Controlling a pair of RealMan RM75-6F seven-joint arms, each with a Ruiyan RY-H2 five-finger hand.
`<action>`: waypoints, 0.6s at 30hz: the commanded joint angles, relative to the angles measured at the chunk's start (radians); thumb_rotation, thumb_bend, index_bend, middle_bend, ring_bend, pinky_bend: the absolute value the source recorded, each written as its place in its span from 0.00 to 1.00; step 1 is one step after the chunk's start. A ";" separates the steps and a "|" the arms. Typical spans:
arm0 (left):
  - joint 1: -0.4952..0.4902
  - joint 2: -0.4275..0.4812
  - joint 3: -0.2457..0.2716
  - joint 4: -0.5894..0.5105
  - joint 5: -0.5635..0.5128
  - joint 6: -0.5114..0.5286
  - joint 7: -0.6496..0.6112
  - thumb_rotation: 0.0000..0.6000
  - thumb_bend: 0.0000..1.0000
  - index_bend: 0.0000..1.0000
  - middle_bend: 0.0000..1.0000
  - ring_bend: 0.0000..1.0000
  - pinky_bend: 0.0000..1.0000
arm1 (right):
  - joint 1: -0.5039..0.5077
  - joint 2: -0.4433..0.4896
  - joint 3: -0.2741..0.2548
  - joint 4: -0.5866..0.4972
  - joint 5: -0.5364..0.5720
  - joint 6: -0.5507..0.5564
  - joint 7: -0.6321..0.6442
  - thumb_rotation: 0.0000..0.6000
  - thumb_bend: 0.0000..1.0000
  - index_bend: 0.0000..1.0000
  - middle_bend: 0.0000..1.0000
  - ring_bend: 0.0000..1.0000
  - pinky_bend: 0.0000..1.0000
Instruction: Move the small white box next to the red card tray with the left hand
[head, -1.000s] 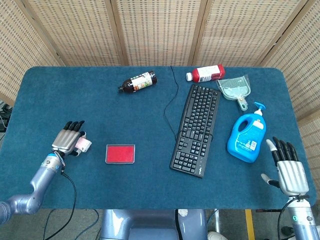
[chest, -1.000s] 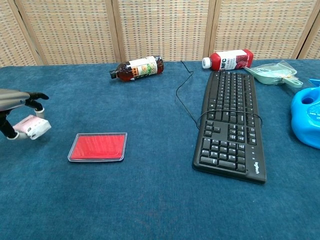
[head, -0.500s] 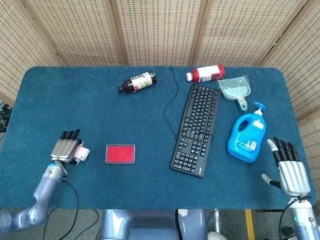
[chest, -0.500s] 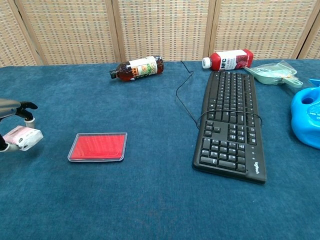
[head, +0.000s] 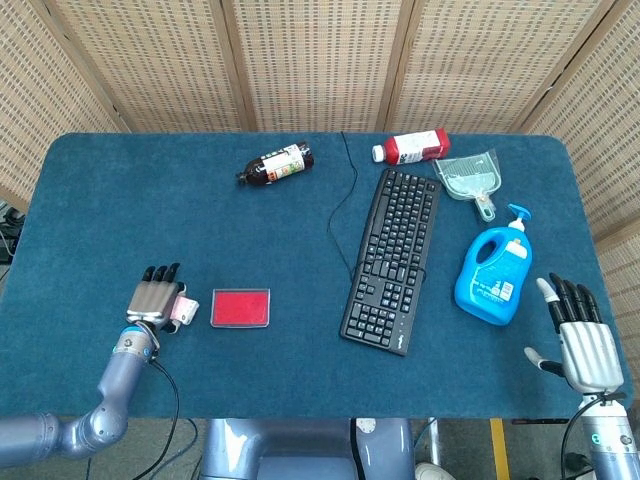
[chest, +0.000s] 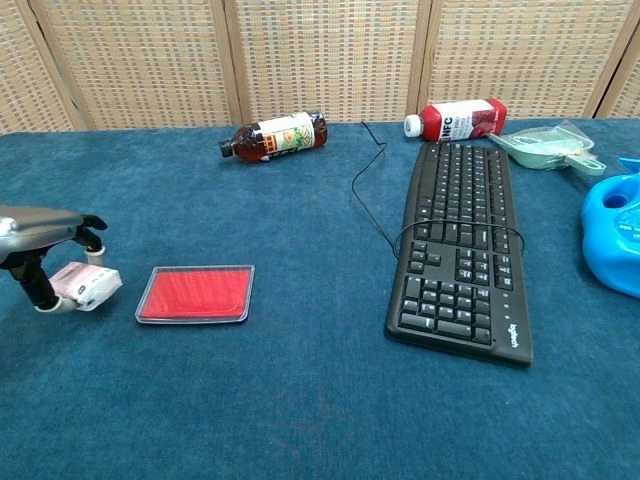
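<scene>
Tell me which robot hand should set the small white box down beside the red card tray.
Left robot hand: it holds the small white box just beside the red card tray; the right robot hand is across the table.

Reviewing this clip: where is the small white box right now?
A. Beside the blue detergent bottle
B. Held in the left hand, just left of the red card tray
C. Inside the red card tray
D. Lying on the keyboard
B: the left hand holds the small white box close beside the red card tray, on its left.
</scene>
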 joint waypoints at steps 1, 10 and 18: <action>-0.015 -0.018 -0.008 0.005 -0.024 0.010 0.012 1.00 0.34 0.46 0.00 0.00 0.00 | -0.001 0.001 0.000 -0.001 -0.002 0.002 0.003 1.00 0.00 0.01 0.00 0.00 0.00; -0.031 -0.062 -0.005 0.041 -0.036 0.015 0.015 1.00 0.33 0.44 0.00 0.00 0.00 | 0.000 0.004 -0.002 -0.001 -0.008 0.003 0.009 1.00 0.00 0.01 0.00 0.00 0.00; -0.016 -0.089 -0.004 0.080 0.027 0.001 -0.066 1.00 0.31 0.23 0.00 0.00 0.00 | 0.000 0.004 -0.005 0.000 -0.011 0.000 0.011 1.00 0.00 0.01 0.00 0.00 0.00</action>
